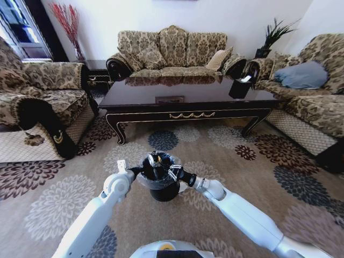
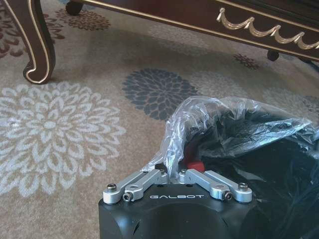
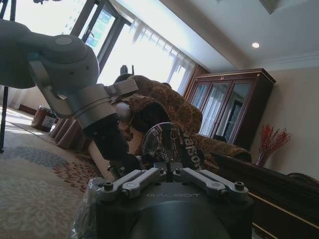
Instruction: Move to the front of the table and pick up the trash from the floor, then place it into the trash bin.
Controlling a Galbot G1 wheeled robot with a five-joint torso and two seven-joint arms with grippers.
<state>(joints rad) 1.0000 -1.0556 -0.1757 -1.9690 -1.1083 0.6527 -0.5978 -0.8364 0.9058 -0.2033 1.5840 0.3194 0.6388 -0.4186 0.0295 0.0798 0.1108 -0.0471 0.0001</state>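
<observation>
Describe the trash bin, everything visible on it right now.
The trash bin is a small round black bucket standing upright on the flowered carpet, in front of the coffee table. A clear crinkly plastic liner bunches around its rim. Something red shows inside. The left gripper and right gripper sit at opposite sides of the rim, the left's fingers closed on the liner edge.

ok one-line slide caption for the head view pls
Both grippers, left and right, meet at the small round black bin on flower-patterned beige carpet before the glossy dark-brown table.

white arms [image 1: 91,220], black hands with silver linkages marked galbot.
</observation>
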